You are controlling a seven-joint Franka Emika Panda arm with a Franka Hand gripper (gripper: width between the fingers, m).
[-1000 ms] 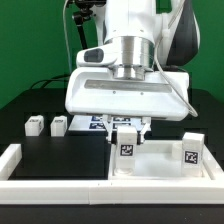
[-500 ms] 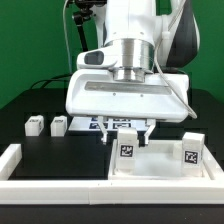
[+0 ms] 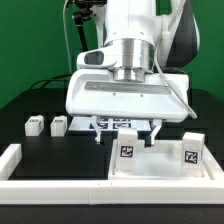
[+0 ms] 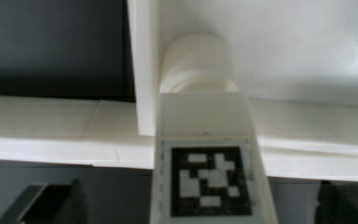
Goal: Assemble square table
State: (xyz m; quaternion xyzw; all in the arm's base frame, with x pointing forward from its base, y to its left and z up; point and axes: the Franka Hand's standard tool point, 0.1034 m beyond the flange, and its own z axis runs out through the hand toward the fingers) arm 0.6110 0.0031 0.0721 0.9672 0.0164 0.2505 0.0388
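The white tabletop [image 3: 160, 168] lies flat at the exterior view's right, against the front rail. One white tagged leg [image 3: 127, 150] stands upright on it, and a second leg [image 3: 192, 152] stands at its right corner. My gripper [image 3: 127, 136] hangs over the first leg, with its jaws spread wide on either side and apart from it. In the wrist view the leg [image 4: 206, 150] runs up the middle, with dark fingertips [image 4: 51, 205] well clear at each side of the gripper [image 4: 202, 208]. Two loose legs [image 3: 34, 125] [image 3: 59, 125] sit on the black table at the left.
A long white border rail [image 3: 60, 186] runs along the front and bends up at the left [image 3: 10, 155]. The marker board [image 3: 92, 123] lies behind the gripper, mostly hidden by the arm. Cables hang at the back left.
The jaws have spread apart, from close against the leg to wide open. The leg stays standing on the tabletop.
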